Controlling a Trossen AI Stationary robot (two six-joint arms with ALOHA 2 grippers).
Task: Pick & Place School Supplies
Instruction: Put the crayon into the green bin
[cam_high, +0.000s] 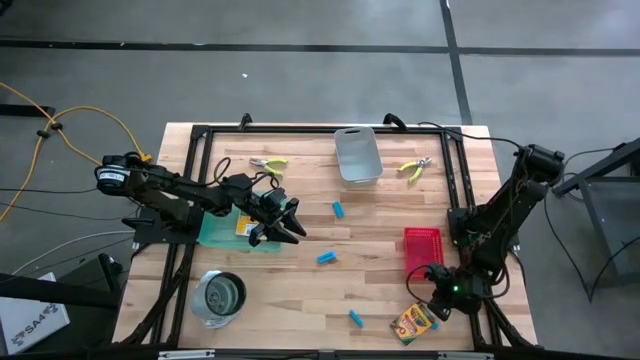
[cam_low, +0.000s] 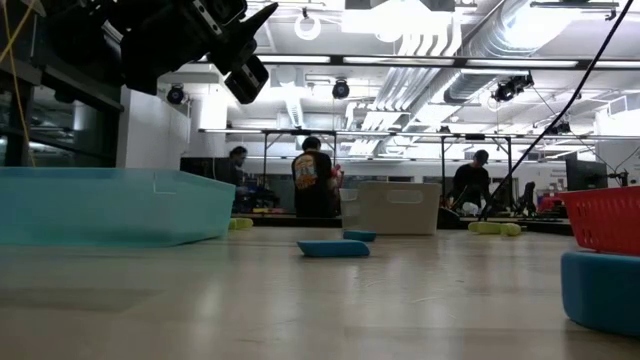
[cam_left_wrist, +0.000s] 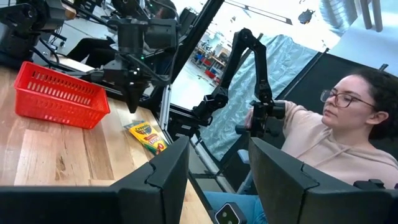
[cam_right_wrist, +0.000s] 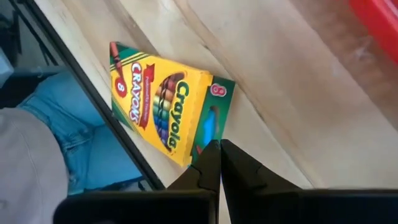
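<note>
A yellow-and-green crayon box (cam_right_wrist: 168, 102) lies flat at the table's near right corner (cam_high: 413, 322). My right gripper (cam_right_wrist: 219, 148) is shut, pointing down, its tips just over the box's green end; in the left wrist view the right gripper (cam_left_wrist: 132, 106) stands slightly above the box (cam_left_wrist: 148, 135), apart from it. My left gripper (cam_high: 285, 222) hangs open and level above the table's left middle, nothing between its fingers (cam_left_wrist: 165, 180). Behind it a second crayon box (cam_high: 245, 222) lies in the teal bin (cam_high: 215, 232). Light-blue blocks (cam_high: 326, 257) (cam_high: 338, 209) (cam_high: 355, 318) and two pliers (cam_high: 268, 163) (cam_high: 413, 168) lie on the wood.
A red tray (cam_high: 423, 248) stands just beyond the right gripper. A grey bin (cam_high: 357, 155) is at the far middle and a metal cup (cam_high: 220, 297) near left. A seated person (cam_left_wrist: 348, 143) is past the table's near right edge, a leg (cam_right_wrist: 93, 155) close to it.
</note>
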